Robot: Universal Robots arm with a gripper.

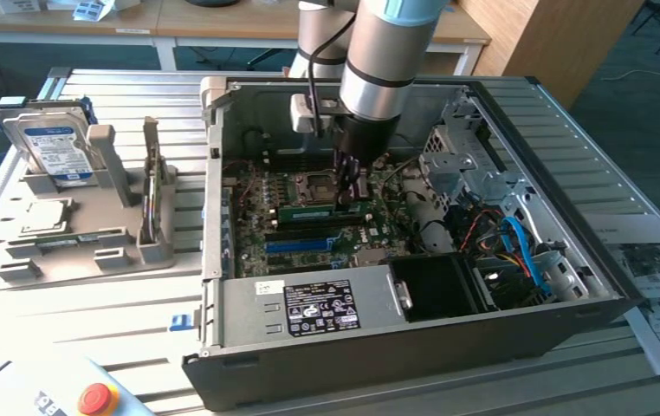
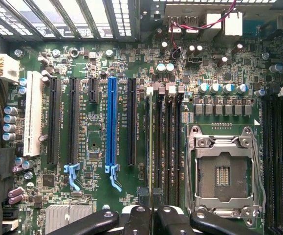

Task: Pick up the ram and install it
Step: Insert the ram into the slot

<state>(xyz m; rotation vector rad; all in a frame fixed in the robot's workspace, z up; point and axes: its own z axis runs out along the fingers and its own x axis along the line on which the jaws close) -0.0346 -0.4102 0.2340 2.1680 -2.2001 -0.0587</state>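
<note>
The hand (image 1: 350,192), its fingers nearly pressed together, pinches the ram (image 1: 307,211) on edge low over the memory slots (image 2: 168,147) beside the CPU socket (image 2: 223,171) inside the computer case (image 1: 399,355), where a slight tilt or offset could jam it and strain the slot.

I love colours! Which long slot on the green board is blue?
The blue slot, standing between black slots; one white slot sits at the row's end.
</note>
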